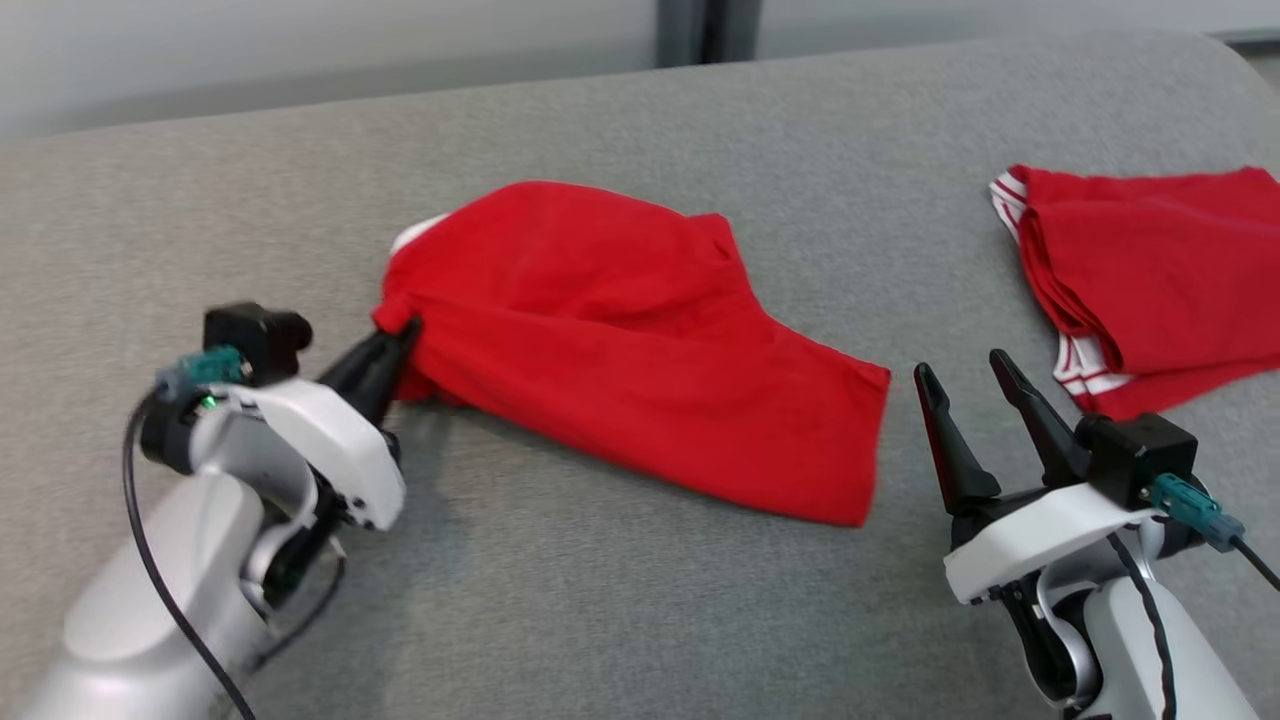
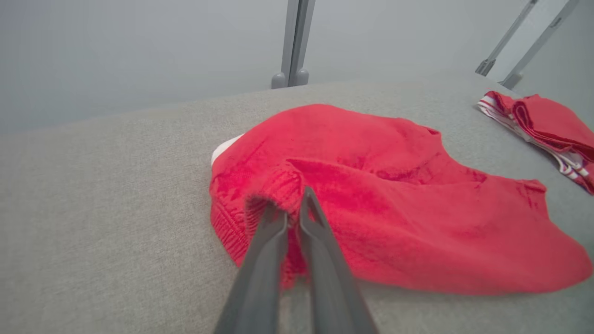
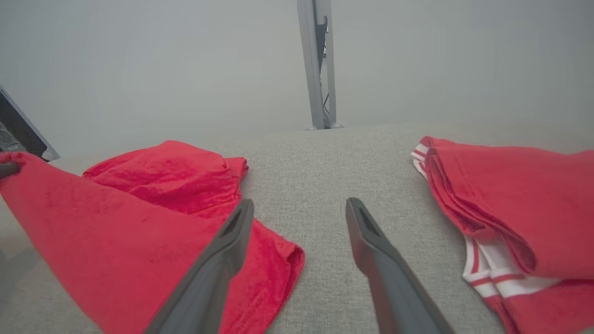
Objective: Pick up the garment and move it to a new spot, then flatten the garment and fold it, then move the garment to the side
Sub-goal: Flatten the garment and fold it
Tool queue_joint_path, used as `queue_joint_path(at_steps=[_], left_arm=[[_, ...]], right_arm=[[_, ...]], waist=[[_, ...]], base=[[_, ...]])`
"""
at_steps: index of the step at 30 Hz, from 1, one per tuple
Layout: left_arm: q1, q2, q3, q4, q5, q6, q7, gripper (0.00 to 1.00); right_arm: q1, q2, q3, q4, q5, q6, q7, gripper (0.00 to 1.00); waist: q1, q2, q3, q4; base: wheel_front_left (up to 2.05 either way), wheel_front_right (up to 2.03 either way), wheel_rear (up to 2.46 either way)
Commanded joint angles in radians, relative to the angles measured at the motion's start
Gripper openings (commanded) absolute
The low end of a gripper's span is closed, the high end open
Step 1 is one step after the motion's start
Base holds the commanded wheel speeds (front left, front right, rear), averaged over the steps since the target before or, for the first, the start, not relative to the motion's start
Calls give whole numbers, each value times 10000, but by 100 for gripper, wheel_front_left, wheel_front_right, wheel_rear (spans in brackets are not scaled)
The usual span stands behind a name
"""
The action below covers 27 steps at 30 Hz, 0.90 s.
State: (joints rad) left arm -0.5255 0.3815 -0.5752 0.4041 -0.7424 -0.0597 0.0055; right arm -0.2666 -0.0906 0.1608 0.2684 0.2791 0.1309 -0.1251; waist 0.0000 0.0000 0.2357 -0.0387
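A red garment (image 1: pixel 620 350) lies rumpled on the grey cushion (image 1: pixel 640 600), a bit of white showing at its far left edge. My left gripper (image 1: pixel 400 335) is shut on the garment's left ribbed edge and holds it slightly raised; in the left wrist view the fingers (image 2: pixel 274 232) pinch that ribbed hem of the garment (image 2: pixel 394 199). My right gripper (image 1: pixel 965 375) stands open just right of the garment's lower right corner, with nothing between its fingers. The right wrist view shows the garment (image 3: pixel 139 222) to the left of the open gripper (image 3: pixel 299 206).
A second red garment (image 1: pixel 1160 270) with white stripes lies folded at the right of the cushion, also seen as a folded pile (image 3: pixel 519 218) in the right wrist view. A pale wall and a grey post (image 2: pixel 294 41) stand behind the cushion's far edge.
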Motion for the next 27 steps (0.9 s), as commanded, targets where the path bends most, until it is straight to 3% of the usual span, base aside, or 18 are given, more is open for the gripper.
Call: queue_joint_path(at_steps=[1,10,11,12,13,20,27], left_arm=[[-412,130,20,309,56,78,179,0],[-1983,297,-99,2743,282,-28,999,0],[-2129,289,-118,2989,313,-20,1008,16],[-2272,282,-152,3229,396,-8,959,69],[-2403,277,-190,3455,497,40,897,100],[-2995,11,-222,4412,712,-72,-114,100],[-2589,-272,-38,4420,465,-336,-1734,100]], right_arm=[[-161,8,5,31,-46,-5,-110,100],[-693,110,449,289,-19,-5,-374,100],[-744,126,488,320,-3,-5,-402,100],[-777,140,523,355,8,-5,-443,100],[-799,150,545,391,-8,-5,-463,100],[-858,150,579,574,-110,-5,-614,100],[-561,-114,850,547,1,-5,-688,100]], waist=[[0,0,356,-401],[0,0,935,-1210],[0,0,976,-1259],[0,0,1012,-1299],[0,0,1034,-1318],[0,0,936,-1063],[0,0,294,-217]], base=[[0,0,0],[0,0,0],[0,0,0],[0,0,0],[0,0,0],[0,0,0],[0,0,0]])
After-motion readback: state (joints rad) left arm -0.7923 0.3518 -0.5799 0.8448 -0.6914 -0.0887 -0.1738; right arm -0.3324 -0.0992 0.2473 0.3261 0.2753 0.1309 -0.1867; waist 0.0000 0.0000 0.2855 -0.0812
